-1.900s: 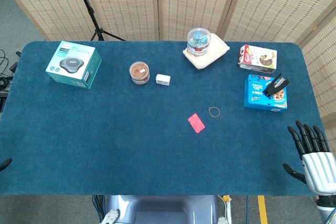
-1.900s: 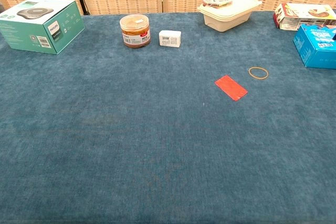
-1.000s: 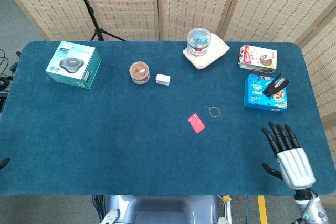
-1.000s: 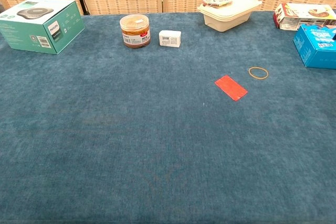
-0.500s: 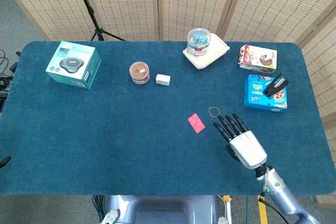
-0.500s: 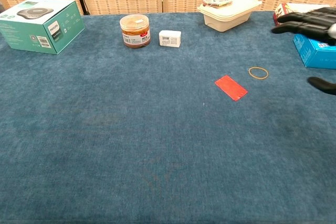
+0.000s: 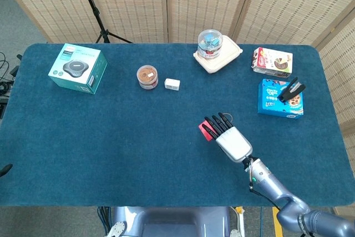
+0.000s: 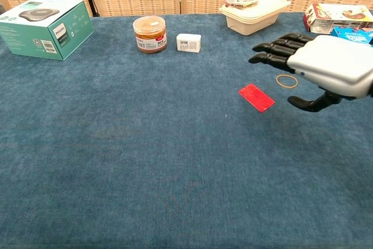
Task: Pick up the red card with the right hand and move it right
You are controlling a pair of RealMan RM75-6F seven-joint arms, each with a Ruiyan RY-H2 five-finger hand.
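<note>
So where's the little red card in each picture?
Head view: the red card lies just right of the table's middle, partly covered by the right hand.
Chest view: the red card lies in plain sight, right of centre, left of the right hand.
Shared landmark: the rubber band, just right of the card; the hand mostly covers it in the head view.

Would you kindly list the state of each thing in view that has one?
red card: flat on the table, not held.
right hand: above the table beside the card, fingers spread, holding nothing.
rubber band: flat on the table.
brown jar: upright, lidded.
takeout container: closed, clear tub on top.
</note>
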